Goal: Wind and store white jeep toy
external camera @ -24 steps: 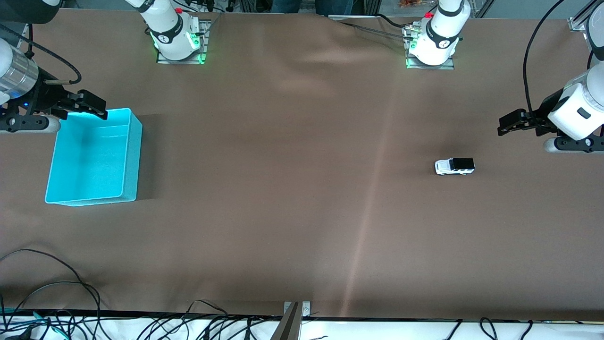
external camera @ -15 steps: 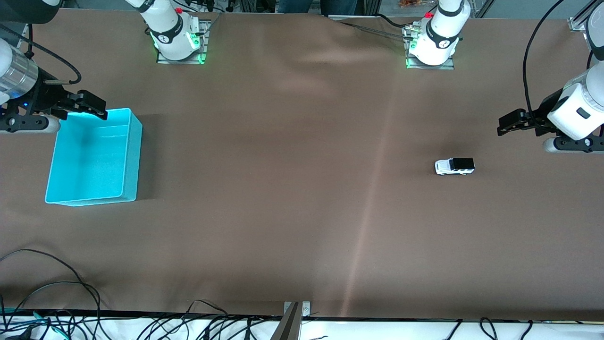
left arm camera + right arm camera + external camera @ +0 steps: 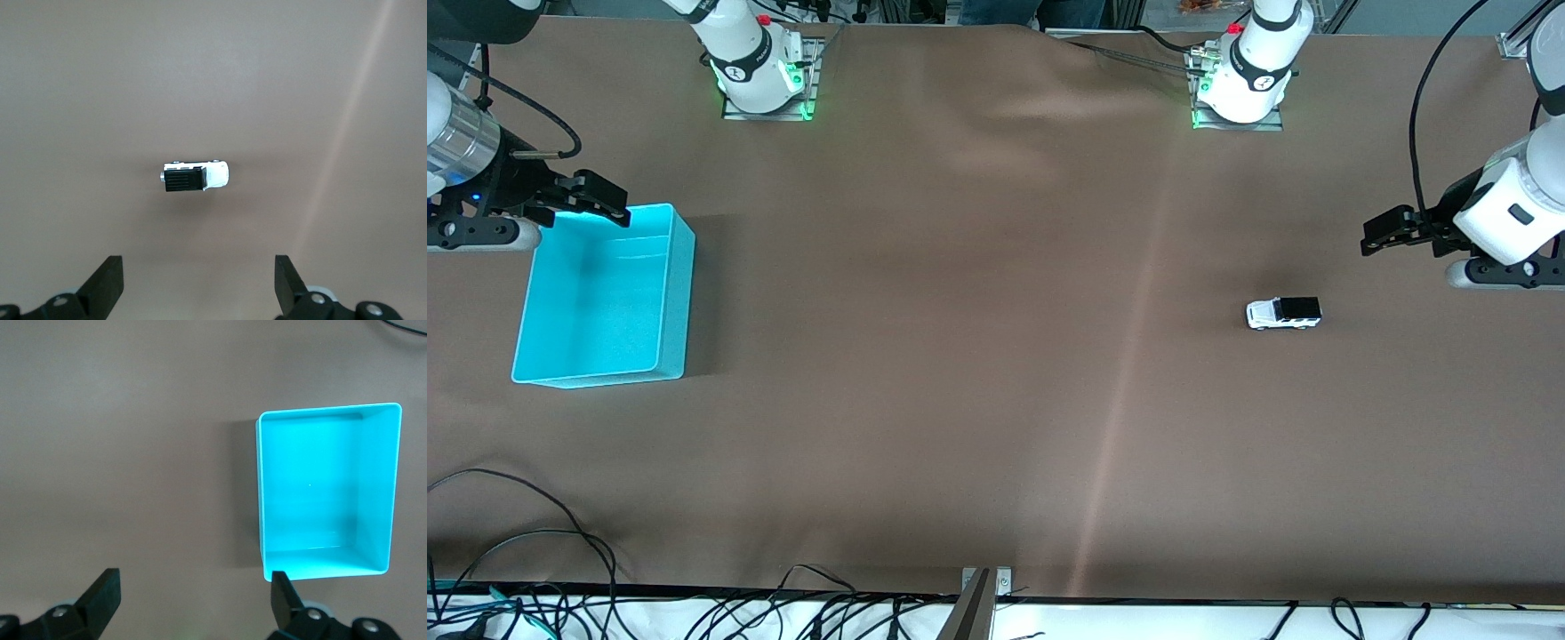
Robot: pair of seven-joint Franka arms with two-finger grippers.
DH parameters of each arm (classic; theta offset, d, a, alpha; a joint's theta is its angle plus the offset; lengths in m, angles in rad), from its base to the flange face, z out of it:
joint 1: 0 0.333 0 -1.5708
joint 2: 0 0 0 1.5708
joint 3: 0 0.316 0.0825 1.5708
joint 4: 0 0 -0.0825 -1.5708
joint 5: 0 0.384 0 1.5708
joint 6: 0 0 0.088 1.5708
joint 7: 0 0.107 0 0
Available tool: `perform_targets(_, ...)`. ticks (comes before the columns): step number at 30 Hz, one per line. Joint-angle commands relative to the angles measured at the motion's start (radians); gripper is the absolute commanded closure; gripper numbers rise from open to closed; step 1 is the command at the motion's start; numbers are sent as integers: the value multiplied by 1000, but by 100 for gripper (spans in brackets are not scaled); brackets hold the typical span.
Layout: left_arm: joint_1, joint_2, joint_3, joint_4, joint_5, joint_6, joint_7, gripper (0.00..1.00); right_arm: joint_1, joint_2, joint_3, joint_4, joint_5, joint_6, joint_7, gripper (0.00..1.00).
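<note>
Brown cloth covers the whole table (image 3: 978, 356), which is bare apart from two things set well apart. The white jeep toy (image 3: 1283, 313) stands on its wheels toward the left arm's end of the table; the turquoise bin (image 3: 605, 298) lies open and empty toward the right arm's end. The left gripper (image 3: 1383, 233) hangs in the air near the toy but not over it, its jaws spread wide, and the left wrist view shows the toy (image 3: 195, 177) lying on the cloth well ahead of the open fingers (image 3: 107, 283). The right gripper (image 3: 600, 200) hovers over the bin's rim at the corner farthest from the front camera, jaws also wide open and holding nothing; that arm waits. The task looks to be at its very start: the approach to the toy, with no winding or storing done yet. The next move likely calls for the left gripper to come over the toy, line its fingers across the narrow body and descend. Compared with the earlier frames, the left gripper has barely moved; the toy and bin have not moved.
</note>
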Motion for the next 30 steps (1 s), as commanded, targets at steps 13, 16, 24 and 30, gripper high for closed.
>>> perform_targets(13,-6,66,-37,19,9,-37,-580,0,0,0,1,16,14,-1,8,0)
perform_targets(16,-9,70,-47,12,15,-37,-743,0,0,0,1,16,14,-1,8,0)
perform_targets(24,-7,118,-57,1,72,-35,-1076,0,0,3,1,16,9,2,8,0)
perform_targets(30,-1,158,-57,-25,72,-26,-1226,0,-4,11,-3,33,8,39,4,0)
